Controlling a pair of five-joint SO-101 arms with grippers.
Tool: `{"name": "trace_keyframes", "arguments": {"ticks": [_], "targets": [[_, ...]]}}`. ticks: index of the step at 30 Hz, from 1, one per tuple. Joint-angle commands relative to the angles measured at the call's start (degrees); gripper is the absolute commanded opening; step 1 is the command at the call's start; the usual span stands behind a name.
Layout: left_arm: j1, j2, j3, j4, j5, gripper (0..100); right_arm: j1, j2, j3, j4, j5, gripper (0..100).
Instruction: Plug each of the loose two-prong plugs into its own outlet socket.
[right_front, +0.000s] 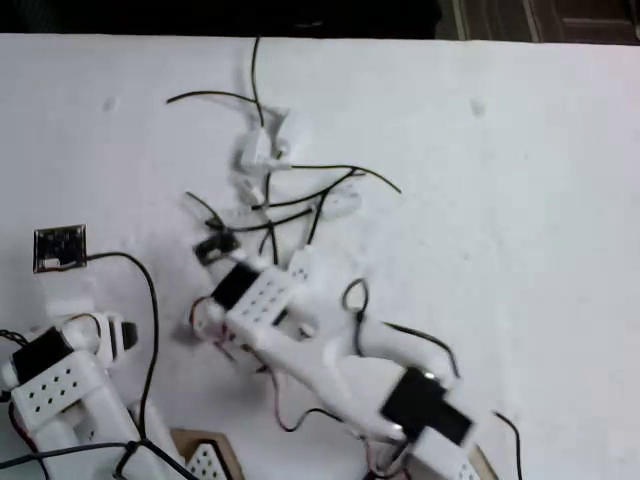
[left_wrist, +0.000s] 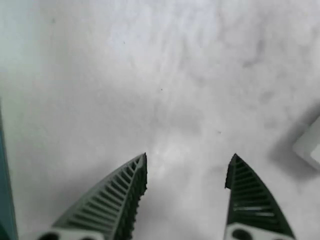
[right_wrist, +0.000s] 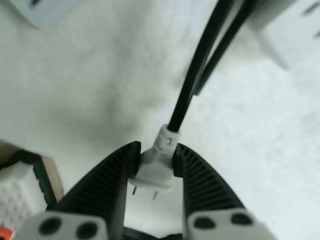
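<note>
Two arms are seen in the high view; the right arm (right_front: 300, 340) is stretched into the tangle of black cords (right_front: 300, 195), where the white fittings (right_front: 258, 150) cannot be told apart. In the left wrist view, the left gripper (left_wrist: 187, 160) is spread wide over bare table (left_wrist: 150, 75), holding nothing. In the right wrist view, the right gripper (right_wrist: 156, 146) is clamped on a two-prong plug (right_wrist: 152, 172), prongs turned towards the camera; what appears to be an outlet socket (right_wrist: 295, 25) lies beyond. The prongs should be turned to face the slots, squared, then pushed straight.
</note>
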Motion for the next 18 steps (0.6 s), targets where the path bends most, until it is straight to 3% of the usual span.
{"name": "trace_keyframes", "arguments": {"ticks": [1,10,18], "targets": [[-0.4,-1.1,-0.3,-0.7,0.1,26,4.2,-10.5,-0.4,2.4,4.3,1.7],[-0.4,-1.1,-0.3,-0.8,0.1,26,15.4,-16.2,0.0,1.1,9.2,1.7],[-0.3,-1.1,-0.3,-0.8,0.2,26,16.7,-5.0,6.3,-12.3,9.2,1.7]]}}
